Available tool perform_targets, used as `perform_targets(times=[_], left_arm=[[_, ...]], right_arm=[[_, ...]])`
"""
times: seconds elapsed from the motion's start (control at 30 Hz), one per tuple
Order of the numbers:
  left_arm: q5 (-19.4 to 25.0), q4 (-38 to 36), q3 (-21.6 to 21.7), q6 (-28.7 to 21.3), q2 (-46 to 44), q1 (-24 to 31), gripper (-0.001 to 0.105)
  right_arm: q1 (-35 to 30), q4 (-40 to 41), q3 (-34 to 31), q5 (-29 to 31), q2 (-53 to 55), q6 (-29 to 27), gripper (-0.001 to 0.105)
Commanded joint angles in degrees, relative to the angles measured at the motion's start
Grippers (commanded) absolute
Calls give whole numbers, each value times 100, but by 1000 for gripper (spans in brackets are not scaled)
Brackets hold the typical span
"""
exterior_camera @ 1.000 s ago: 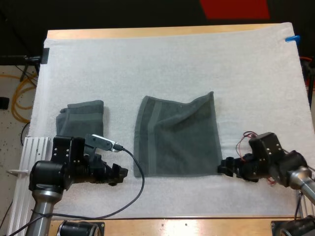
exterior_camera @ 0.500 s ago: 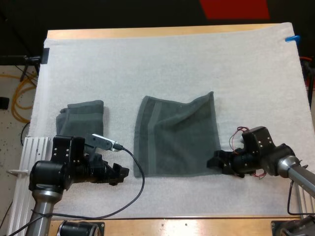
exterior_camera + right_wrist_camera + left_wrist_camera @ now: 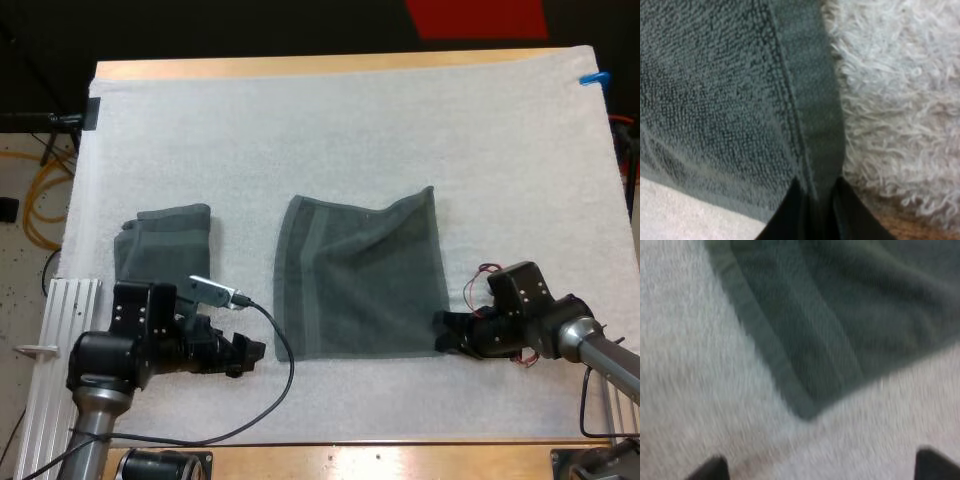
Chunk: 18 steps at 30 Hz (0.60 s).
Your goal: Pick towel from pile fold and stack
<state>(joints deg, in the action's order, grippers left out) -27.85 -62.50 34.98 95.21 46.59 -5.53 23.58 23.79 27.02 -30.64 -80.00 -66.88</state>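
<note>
My right hand (image 3: 446, 336) grips the flat towel (image 3: 360, 285) at its 4 o'clock corner, low on the white mat (image 3: 330, 130) that covers the wooden table (image 3: 300, 65). Seen from the right wrist, its two black fingers (image 3: 790, 212) are narrowed onto the towel's hemmed edge and press the hem from both sides, with the mat's fuzzy pile just beside them.

The dark grey-green towel lies spread near the middle of the mat. A raised crease runs across its far half and a band runs down its 9 o'clock side.

My left hand (image 3: 250, 350) sits off the towel's 8 o'clock corner, near it but not touching. From the left wrist, its fingers (image 3: 710, 469) stand wide apart over bare mat, holding nothing, with that towel corner lying ahead of them.

A second towel (image 3: 165, 238), gathered into a smaller bundle, rests well apart at 9 o'clock from the flat one. It lies just beyond my left arm.
</note>
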Motion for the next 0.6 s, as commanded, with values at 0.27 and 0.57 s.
perform_targets(times=[0.27,0.57], left_arm=[[-609,989,-487,1003,580,-29,71],[-609,1707,-485,1125,2092,-29,71]], right_arm=[[4,76,-18,87,-17,-129,0],[4,93,-18,70,-17,-142,0]])
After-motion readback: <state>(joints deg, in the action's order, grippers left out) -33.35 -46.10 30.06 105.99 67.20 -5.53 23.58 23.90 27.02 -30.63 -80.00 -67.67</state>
